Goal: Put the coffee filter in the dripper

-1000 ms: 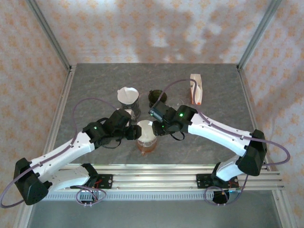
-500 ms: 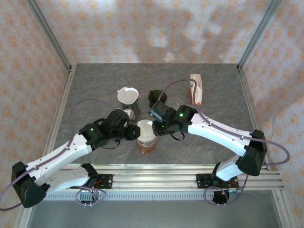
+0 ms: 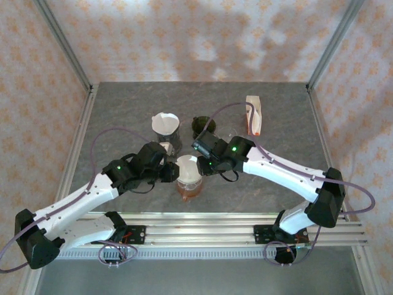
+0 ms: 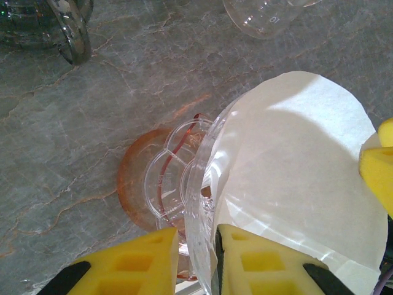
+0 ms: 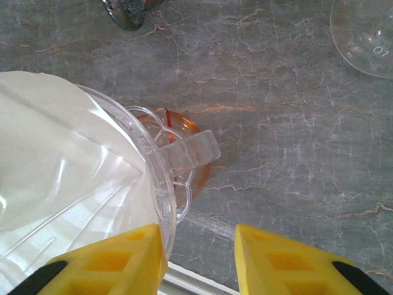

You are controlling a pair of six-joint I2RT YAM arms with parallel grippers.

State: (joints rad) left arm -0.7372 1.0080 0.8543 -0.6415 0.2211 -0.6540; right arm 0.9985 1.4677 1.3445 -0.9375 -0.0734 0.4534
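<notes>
A clear plastic dripper (image 3: 189,179) stands on an orange-tinted base (image 4: 132,184) at the table's middle front. The white coffee filter (image 4: 295,160) sits inside its cone and rises above the rim. My left gripper (image 4: 198,236) is at the dripper's left side, one pad outside the wall and one inside against the paper, shut on the rim (image 4: 199,184). My right gripper (image 5: 198,233) is open at the dripper's right side (image 3: 206,165). Its left pad (image 5: 132,255) rests against the rim (image 5: 156,169), and the clear handle tab (image 5: 190,153) lies ahead of the gap.
Behind stand a glass vessel holding another white filter (image 3: 166,126), a dark glass cup (image 3: 201,126) and an orange-and-white carton (image 3: 253,115). A clear glass carafe (image 5: 365,37) is just beyond the dripper. The metal rail (image 3: 196,230) runs along the near edge.
My left gripper's jaws have closed in on the dripper's rim and filter edge. The right gripper has stayed beside the dripper, narrowing very slightly.
</notes>
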